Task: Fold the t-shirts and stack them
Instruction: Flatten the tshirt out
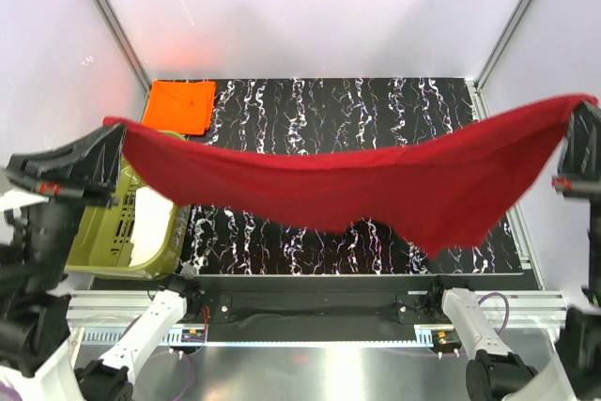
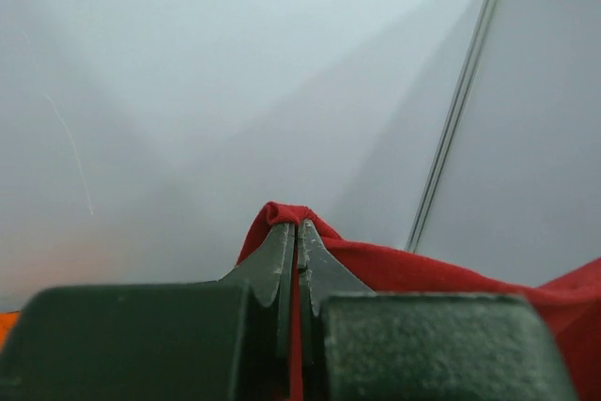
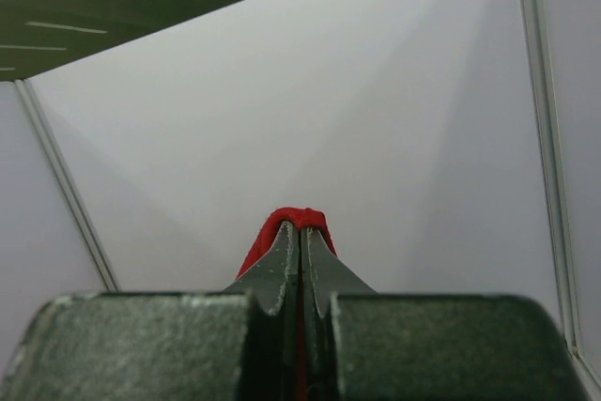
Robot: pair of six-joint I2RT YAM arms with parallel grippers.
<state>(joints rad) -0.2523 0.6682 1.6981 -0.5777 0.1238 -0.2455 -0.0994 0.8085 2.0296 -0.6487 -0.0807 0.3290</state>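
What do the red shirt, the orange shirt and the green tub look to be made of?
Red t-shirt: soft matte cloth, likely a knit; it sags in a curve between its held ends.
Orange t-shirt: matte cloth too, lying flat; weave too small to tell.
Green tub: apparently rigid plastic, with slotted moulded walls.

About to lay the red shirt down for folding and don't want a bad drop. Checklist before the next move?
1. Left jaws shut on red t-shirt edge: ok.
2. Right jaws shut on its other end: ok.
3. Shirt stretched level between the arms: not ok, the middle sags and the right part hangs lowest.
4. Lowest hem clear of table: cannot tell from above.
5. Orange t-shirt folded at far-left corner, out of the way: ok.
6. Olive tub clear of the shirt's left end: cannot tell, they overlap in the top view.
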